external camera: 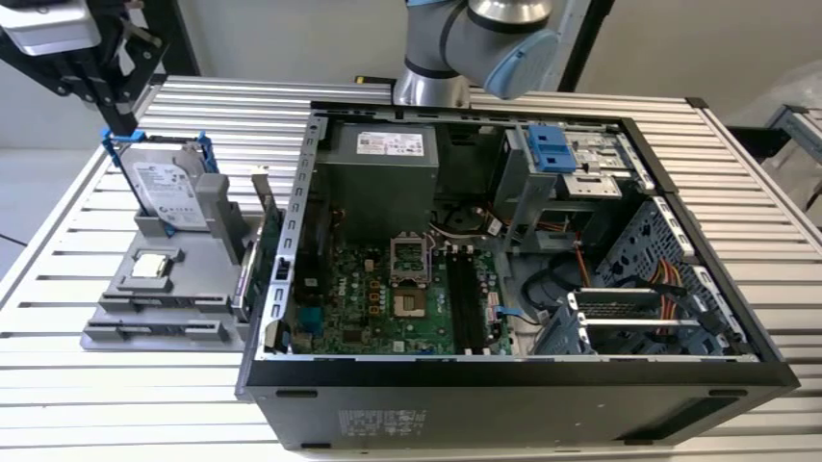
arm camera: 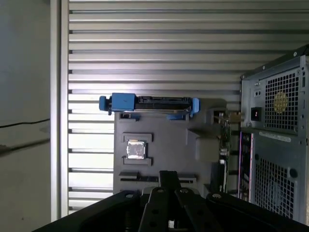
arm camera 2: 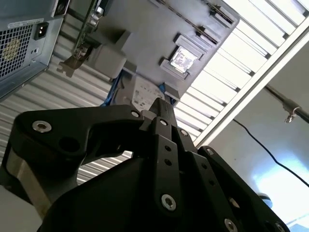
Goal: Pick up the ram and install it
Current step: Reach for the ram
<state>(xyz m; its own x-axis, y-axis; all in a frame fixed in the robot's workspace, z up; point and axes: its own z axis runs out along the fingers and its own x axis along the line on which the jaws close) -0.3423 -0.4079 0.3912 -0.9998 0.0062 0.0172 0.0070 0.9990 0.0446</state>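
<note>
Nearest, on the slatted tabletop point(external camera: 77, 404): open case point(external camera: 514, 385), lying on its side, board facing up. Within, long black slots point(external camera: 469, 298) looking bare, so nothing installed yet, by the look of it. Off to the exterior view's left, just beside the case: grey holder point(external camera: 206, 298). In its near slot, ram point(arm camera: 140, 178), judged to be the thin dark strip standing edge-up there; too thin to be sure. Farther along the holder, processor point(external camera: 154, 268) lying flat, then hard drive point(external camera: 167, 188) upright in blue rails at the far end. Over that far end, touching nothing: gripper point(external camera: 122, 125), seemingly closed on itself, nothing held. Farthest back, arm point(external camera: 475, 38) rising behind the case.

Progress, as a judgement: at the very start, with pick-up and seating both left to do.

From the exterior view: the case's inside and the slots. From the first wrist view: the holder from straight above, each part in its own pocket, plus the case's vented back point(arm camera: 277, 111). From the second wrist view: green card point(arm camera 2: 89, 19) with its metal bracket on the holder's side toward the case, and a cable point(arm camera 2: 260, 145) past the tabletop's rim
</note>
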